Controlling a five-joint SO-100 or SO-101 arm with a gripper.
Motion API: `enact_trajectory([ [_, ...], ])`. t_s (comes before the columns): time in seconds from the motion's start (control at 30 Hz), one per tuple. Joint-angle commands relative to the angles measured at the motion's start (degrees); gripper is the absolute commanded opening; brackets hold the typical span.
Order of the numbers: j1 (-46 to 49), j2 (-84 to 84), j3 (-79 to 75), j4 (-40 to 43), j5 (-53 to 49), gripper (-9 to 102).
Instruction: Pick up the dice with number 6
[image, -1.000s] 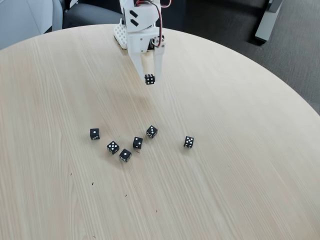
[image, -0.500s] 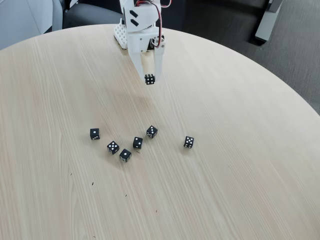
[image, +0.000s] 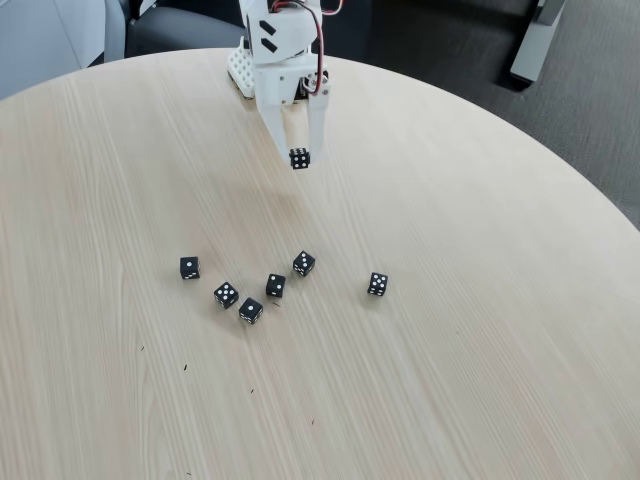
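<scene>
My white gripper (image: 299, 157) hangs above the far part of the round wooden table (image: 480, 220), fingers pointing down and shut on a tiny black die (image: 299, 158) with white pips. That die is held clear of the tabletop; the face toward the camera shows several pips, which look like six, though they are too small to count surely. Several more black dice lie loose on the table nearer the camera: one at the left (image: 189, 267), a close group (image: 250, 311) (image: 275, 285) (image: 303, 263) and one apart at the right (image: 377, 284).
The arm's white base (image: 242, 68) sits at the table's far edge. Dark floor lies beyond the table edge at the upper right. A grey chair back (image: 50, 35) stands at the upper left. Bare wood spreads across the right and near parts of the table.
</scene>
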Motion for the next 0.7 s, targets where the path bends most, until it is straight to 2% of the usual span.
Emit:
enact_trajectory([
  [0.0, 0.44, 0.53, 0.00, 0.35, 0.44, 1],
  [0.67, 0.18, 0.53, 0.00, 0.35, 0.44, 1],
])
